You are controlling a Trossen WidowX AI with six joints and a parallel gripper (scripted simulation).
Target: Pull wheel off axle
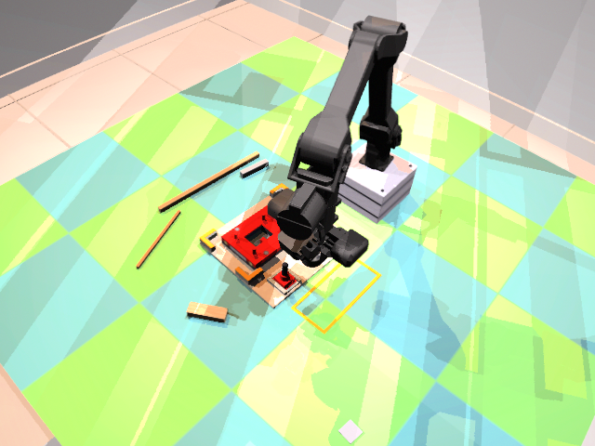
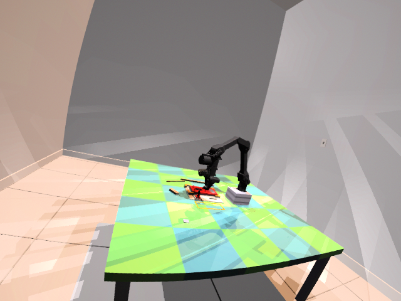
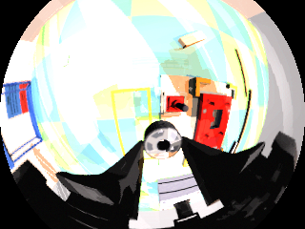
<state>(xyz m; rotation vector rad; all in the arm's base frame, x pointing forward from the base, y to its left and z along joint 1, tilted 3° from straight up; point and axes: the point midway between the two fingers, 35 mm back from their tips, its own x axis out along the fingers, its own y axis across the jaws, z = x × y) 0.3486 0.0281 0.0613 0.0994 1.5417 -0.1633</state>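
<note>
Setting: checkered green and blue table (image 2: 155, 239) in a grey-walled room with a pale tiled floor.
Wheel: grey wheel (image 3: 163, 141) pinched between the gripper (image 3: 164, 153) fingers, seen in the wrist view; lifted off the axle (image 1: 284, 269).
Axle: upright on a small red base, near corner of the board, bare.
Marked area: yellow outline (image 1: 336, 295), just right of the axle.
Neighbours: red plate (image 1: 252, 237) left of the gripper; wooden block (image 1: 206, 311) and two rods (image 1: 208, 182) further left.
Open room: wide tabletop toward the near edge.
</note>
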